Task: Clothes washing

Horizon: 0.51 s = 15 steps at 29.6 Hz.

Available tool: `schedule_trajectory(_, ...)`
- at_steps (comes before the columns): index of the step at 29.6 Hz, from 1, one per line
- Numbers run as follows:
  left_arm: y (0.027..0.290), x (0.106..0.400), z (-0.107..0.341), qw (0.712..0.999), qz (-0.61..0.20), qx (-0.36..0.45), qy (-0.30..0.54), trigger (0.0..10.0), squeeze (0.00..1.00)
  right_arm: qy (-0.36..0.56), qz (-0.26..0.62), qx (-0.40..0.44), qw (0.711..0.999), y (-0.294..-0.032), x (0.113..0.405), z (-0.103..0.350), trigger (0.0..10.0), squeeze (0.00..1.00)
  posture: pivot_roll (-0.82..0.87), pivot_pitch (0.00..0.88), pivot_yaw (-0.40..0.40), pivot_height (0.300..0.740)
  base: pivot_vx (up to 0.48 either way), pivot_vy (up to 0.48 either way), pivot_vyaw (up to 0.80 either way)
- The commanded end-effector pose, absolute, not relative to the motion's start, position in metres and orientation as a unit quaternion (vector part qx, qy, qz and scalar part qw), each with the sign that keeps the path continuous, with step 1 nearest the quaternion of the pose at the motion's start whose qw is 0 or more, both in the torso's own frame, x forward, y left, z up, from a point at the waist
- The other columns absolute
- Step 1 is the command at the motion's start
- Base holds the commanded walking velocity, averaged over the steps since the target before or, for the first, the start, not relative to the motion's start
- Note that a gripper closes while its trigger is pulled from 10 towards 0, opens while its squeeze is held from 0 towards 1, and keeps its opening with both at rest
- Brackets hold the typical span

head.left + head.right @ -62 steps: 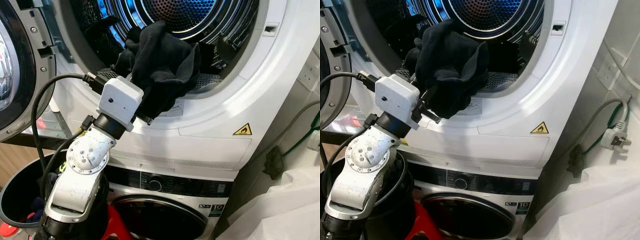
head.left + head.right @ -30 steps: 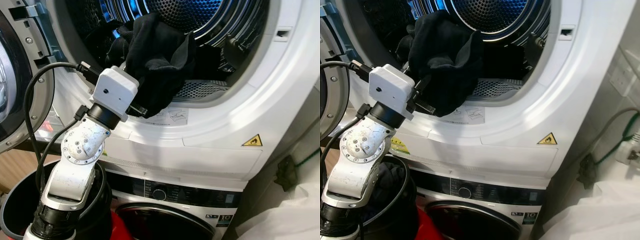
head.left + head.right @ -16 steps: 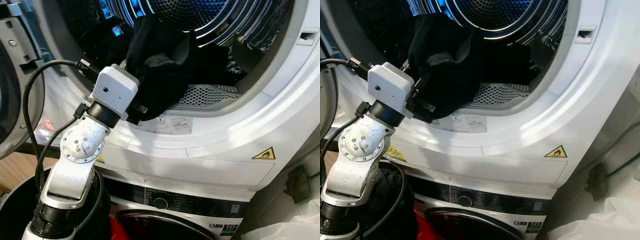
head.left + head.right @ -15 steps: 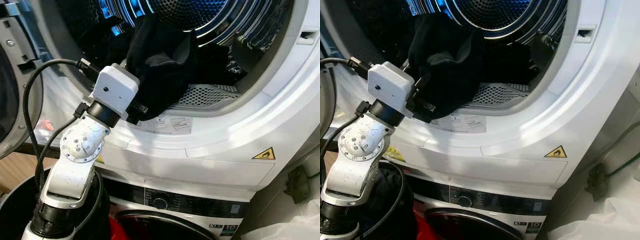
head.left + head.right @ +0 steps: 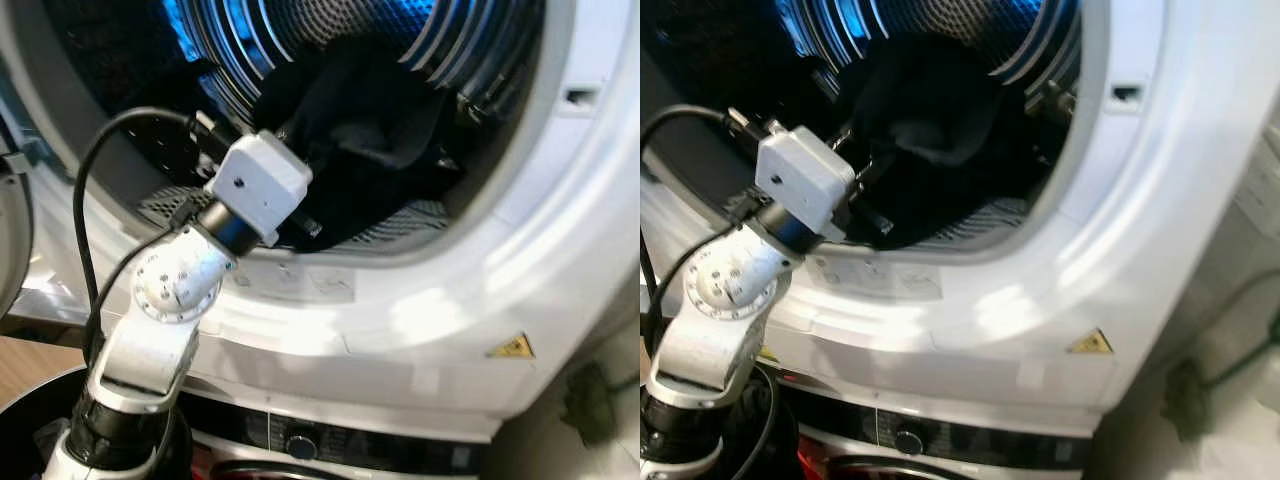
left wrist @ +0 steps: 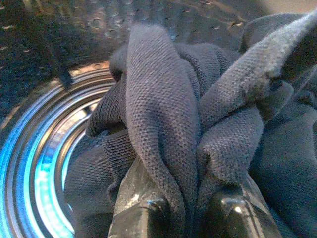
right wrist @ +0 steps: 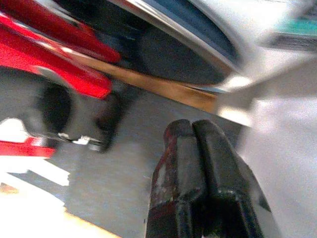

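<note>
The left hand was clamped on a bundle of dark cloth, the knit pinched between its two black fingers. The cloth now lay well inside the round opening of the upper machine, over the perforated lip at the front of the drum; half a second earlier more of it hung over the white door rim. The silver left arm had reached further in, its white wrist box now sitting level with the lip. The head had also tilted up and the picture was blurred, so the lower machine's control strip sat nearer the bottom edge. The right hand hung low beside something red, fingers pressed together and holding nothing
</note>
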State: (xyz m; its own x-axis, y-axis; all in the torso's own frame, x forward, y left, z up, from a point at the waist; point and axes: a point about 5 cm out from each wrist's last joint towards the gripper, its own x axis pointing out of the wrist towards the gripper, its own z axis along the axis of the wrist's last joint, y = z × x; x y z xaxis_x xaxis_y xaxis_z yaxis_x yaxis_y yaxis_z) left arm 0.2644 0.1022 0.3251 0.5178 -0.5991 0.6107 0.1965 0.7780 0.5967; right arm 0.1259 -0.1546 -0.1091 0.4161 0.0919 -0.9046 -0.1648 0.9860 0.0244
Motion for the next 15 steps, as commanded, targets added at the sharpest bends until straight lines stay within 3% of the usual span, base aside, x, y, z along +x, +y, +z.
schedule_trajectory(1, 0.103, 0.264, 0.328, 0.837, -0.241, 0.237, -0.431, 10.0, 0.0, 0.536, 0.08, -0.028, 0.84, -0.149, 0.126, -0.109, 10.0, 0.0, 0.16, 0.0, 0.068, 0.74, 0.0, 0.0, 0.0)
schedule_trajectory(6, 0.104, 0.272, 0.329, 0.855, -0.237, 0.196, -0.418, 10.0, 0.0, 0.537, 0.08, -0.026, 0.84, -0.148, 0.125, -0.11, 10.0, 0.0, 0.16, 0.0, 0.07, 0.74, 0.0, 0.0, 0.0)
schedule_trajectory(11, 0.107, 0.297, 0.337, 0.883, -0.286, 0.081, -0.363, 10.0, 0.0, 0.536, 0.082, -0.026, 0.84, -0.147, 0.126, -0.109, 10.0, 0.0, 0.16, 0.0, 0.068, 0.74, 0.0, 0.0, 0.0)
schedule_trajectory(15, 0.115, 0.322, 0.346, 0.89, -0.268, 0.093, -0.356, 10.0, 0.0, 0.536, 0.083, -0.025, 0.84, -0.146, 0.127, -0.109, 10.0, 0.0, 0.16, 0.0, 0.071, 0.74, 0.0, 0.0, 0.0)
